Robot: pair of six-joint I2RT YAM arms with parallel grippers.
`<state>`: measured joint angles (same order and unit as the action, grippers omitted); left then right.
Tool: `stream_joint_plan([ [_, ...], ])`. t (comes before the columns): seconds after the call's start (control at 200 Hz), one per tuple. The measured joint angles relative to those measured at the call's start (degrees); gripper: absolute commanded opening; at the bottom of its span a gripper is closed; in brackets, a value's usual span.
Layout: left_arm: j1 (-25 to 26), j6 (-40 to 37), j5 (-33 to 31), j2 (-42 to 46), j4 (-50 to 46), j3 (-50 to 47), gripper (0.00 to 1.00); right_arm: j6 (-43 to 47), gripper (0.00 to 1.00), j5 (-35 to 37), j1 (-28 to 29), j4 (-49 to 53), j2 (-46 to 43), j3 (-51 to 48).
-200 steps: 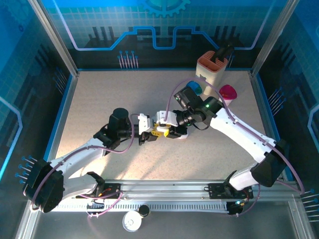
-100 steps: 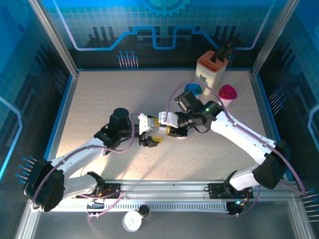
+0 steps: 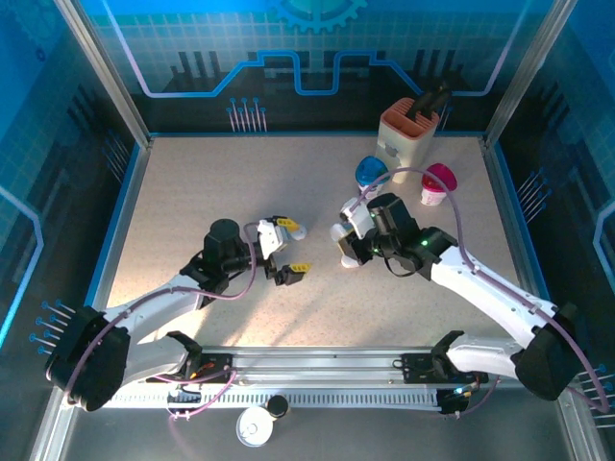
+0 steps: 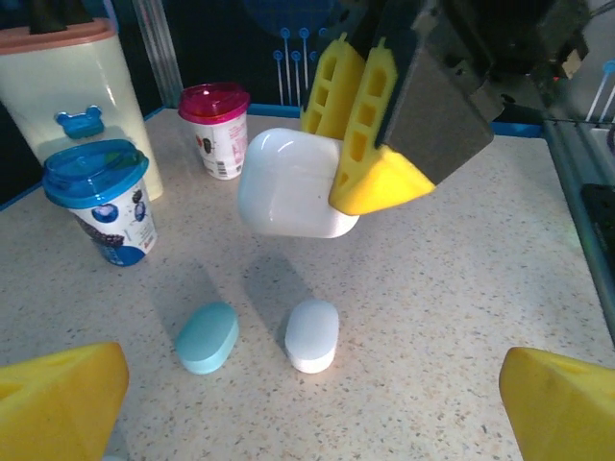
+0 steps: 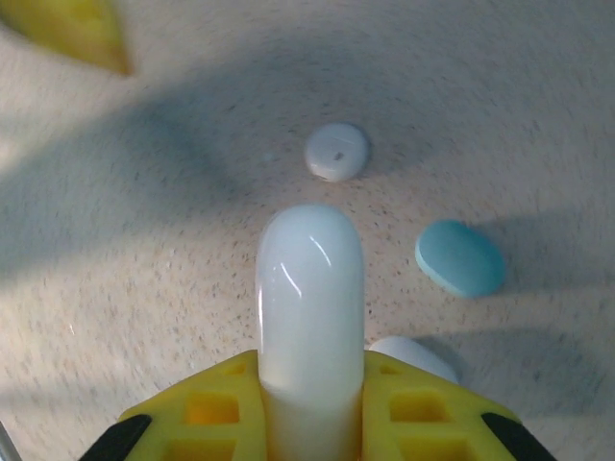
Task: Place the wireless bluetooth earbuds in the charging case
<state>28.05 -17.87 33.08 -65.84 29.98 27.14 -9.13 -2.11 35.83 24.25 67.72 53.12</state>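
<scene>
With your right claw (image 5: 309, 413) gripping the case (image 5: 309, 288) at centre frame, hold it level and bring your wide left claw (image 4: 307, 423) squarely onto its free end

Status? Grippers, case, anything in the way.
Left gripper open, empty. Right gripper shut on white case, clear of table. Blue pebble and white pebble lie beneath.

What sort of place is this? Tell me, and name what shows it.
Probably a robot test cell: a speckled tabletop fenced by aluminium posts and blue circuit-print panels, with two arms bolted to a rail.
</scene>
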Motion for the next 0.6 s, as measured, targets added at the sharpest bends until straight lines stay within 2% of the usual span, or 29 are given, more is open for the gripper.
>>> stream_joint_plan([
  [0.1, 0.00, -0.07, -0.33, -0.17, 0.39, 0.00, 0.99, -9.94, 0.00, -1.75, -2.84, -2.84, -0.24, -3.63],
  [0.245, 0.00, -0.59, -0.31, -1.22, -0.39, 0.02, 0.99, -18.91, 0.00, -6.91, -5.44, -4.15, 0.76, -8.28],
  [0.6, 0.00, -5.18, 0.39, -2.93, -9.46, 0.94, 0.99, -26.23, 0.04, -16.15, -7.08, -5.49, 13.14, -11.17],
])
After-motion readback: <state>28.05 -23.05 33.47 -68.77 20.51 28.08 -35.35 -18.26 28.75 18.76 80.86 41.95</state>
